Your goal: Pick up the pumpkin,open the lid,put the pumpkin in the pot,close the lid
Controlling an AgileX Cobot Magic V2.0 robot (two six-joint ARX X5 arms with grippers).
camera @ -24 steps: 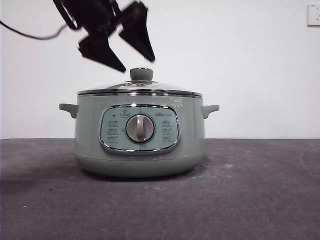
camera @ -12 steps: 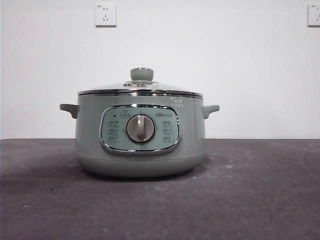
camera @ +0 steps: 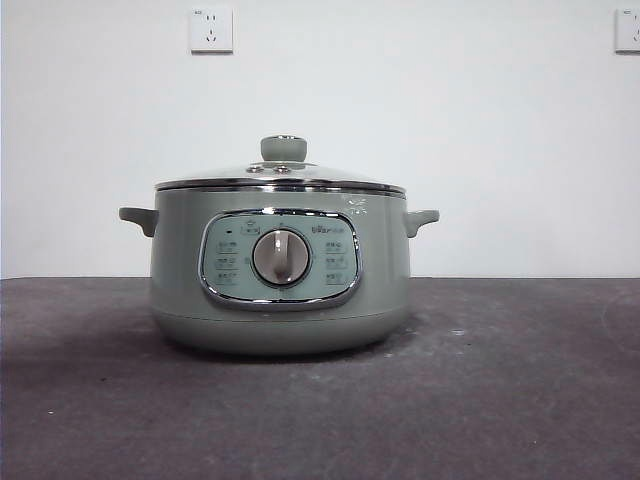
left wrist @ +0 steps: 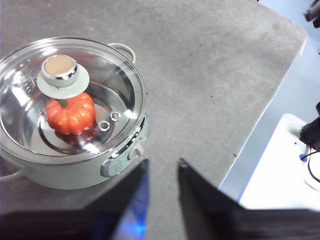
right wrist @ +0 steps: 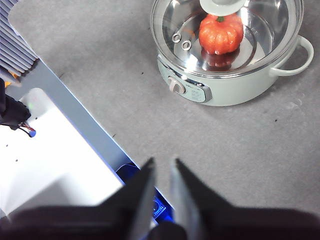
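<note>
Left wrist view: small orange-red ribbed pumpkin (left wrist: 71,113) inside large sage-green pot (left wrist: 75,170), domed glass lid (left wrist: 70,97) seated on top. Apparently finished. Left gripper (left wrist: 162,167) and right gripper (right wrist: 161,164) well clear, fingers narrowly parted, empty.

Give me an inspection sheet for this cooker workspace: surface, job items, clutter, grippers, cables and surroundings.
Surface: dark grey table, a few small specks.
Pot: sage-green pot upright on the table, dial facing the front camera.
Lid: glass lid seated on the pot's rim, knob on top.
Pumpkin: pumpkin inside the pot, seen through the glass.
Clutter: nothing seen.
Grippers: left gripper and right gripper both away from the pot, holding nothing, jaws slightly apart.
Cables: wires at a white unit beyond the table's edge.
Surroundings: white wall with two sockets.
</note>
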